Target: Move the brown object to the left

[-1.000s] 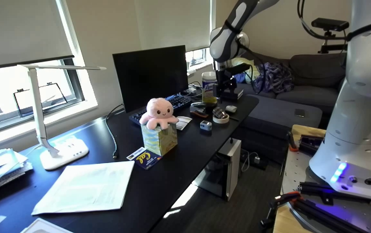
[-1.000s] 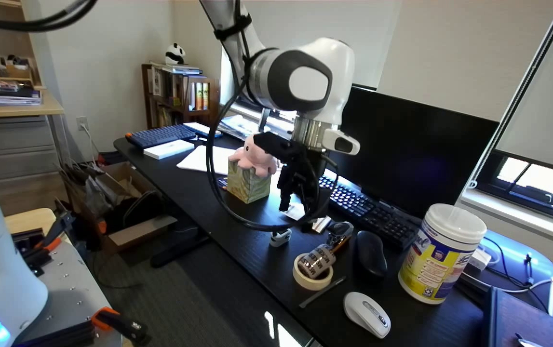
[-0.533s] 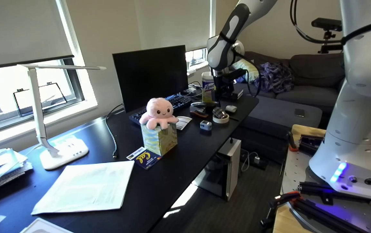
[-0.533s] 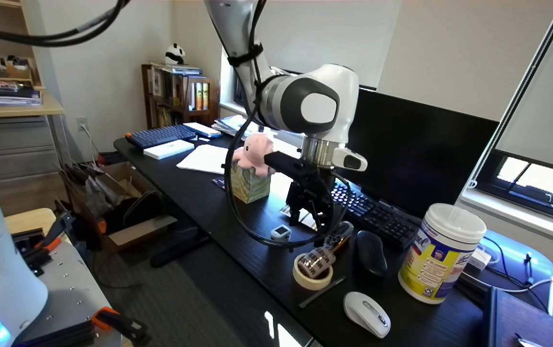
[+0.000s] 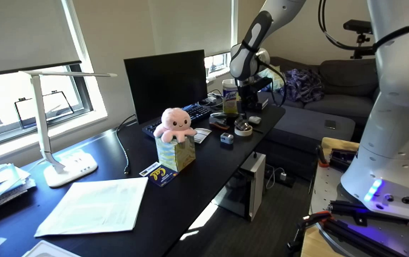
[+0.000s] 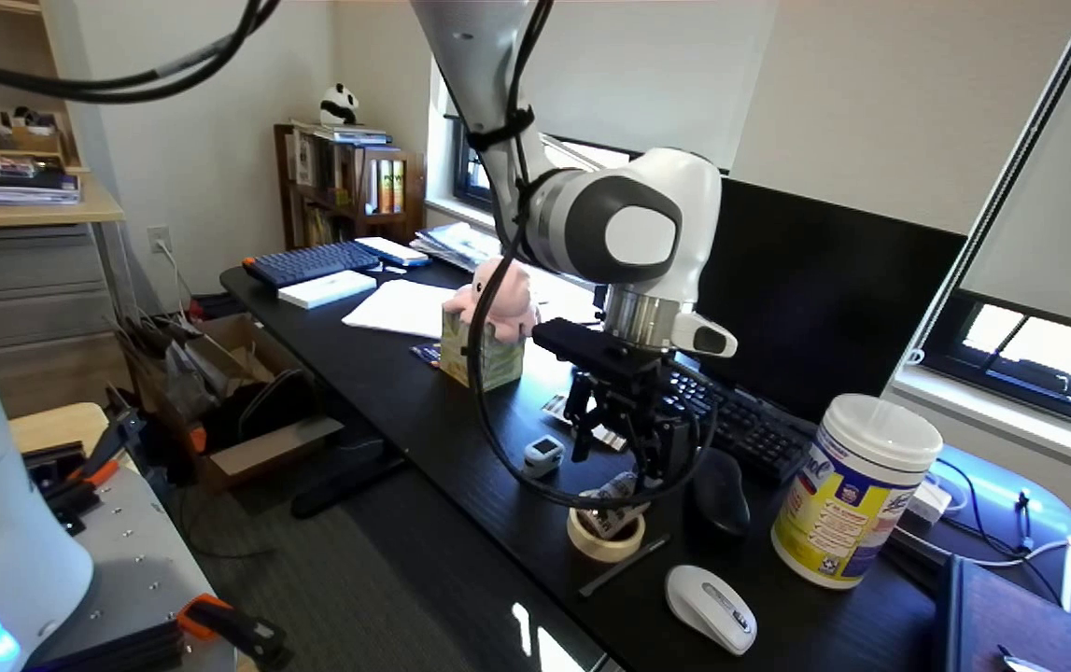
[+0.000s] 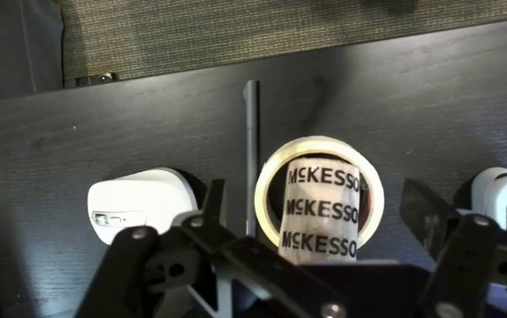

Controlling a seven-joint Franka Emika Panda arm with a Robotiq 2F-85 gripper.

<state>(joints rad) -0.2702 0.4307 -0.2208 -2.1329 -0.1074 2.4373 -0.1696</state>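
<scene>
The brownish roll printed "McKesson" (image 7: pixel 319 207) sits tilted inside a cream tape ring (image 7: pixel 263 194) on the black desk. The roll also shows in both exterior views (image 5: pixel 240 125) (image 6: pixel 612 513), partly behind the gripper and a cable in one of them. My gripper (image 7: pixel 317 194) is open and empty, with its fingers apart on either side of the roll and ring in the wrist view. In both exterior views the gripper (image 5: pixel 244 116) (image 6: pixel 617 464) hangs above and close to the roll. The roll's near end is hidden by the gripper body.
A grey stick (image 7: pixel 252 145) lies beside the ring. A white mouse (image 6: pixel 711 609), a small white-grey device (image 6: pixel 543 455), a black mouse (image 6: pixel 720 490) and a wipes canister (image 6: pixel 857 504) stand around it. A plush octopus (image 5: pixel 175 125) sits on a patterned box (image 5: pixel 175 157). The desk edge runs close by.
The arm and gripper have moved down and across the desk toward the roll, now hanging above it. The objects on the desk have not moved.
</scene>
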